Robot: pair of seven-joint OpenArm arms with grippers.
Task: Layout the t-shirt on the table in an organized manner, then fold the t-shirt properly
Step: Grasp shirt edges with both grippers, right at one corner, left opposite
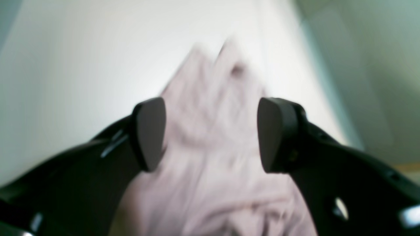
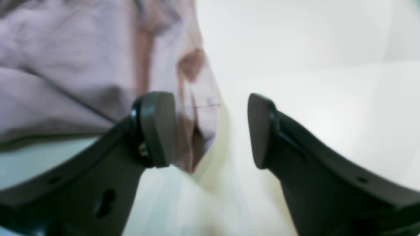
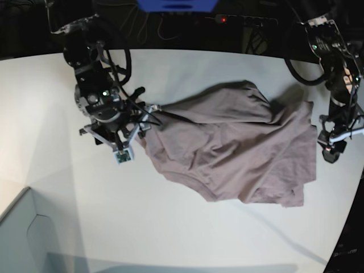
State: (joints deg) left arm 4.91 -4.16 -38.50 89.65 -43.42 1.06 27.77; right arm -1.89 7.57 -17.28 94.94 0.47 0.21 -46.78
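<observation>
T-shirt [image 3: 233, 151] is being shown crumpled, mid-bench [image 3: 170, 227]. Left gripper [image 1: 211, 134] is being held wide above its fabric; right gripper [image 2: 210, 131] is being held wide at its edge, nothing gripped.

Matte black curved gripper fingers [image 1: 149, 134] with flat dark-grey pads; black metal arms [image 3: 99, 85] trailing looped black cables.
</observation>
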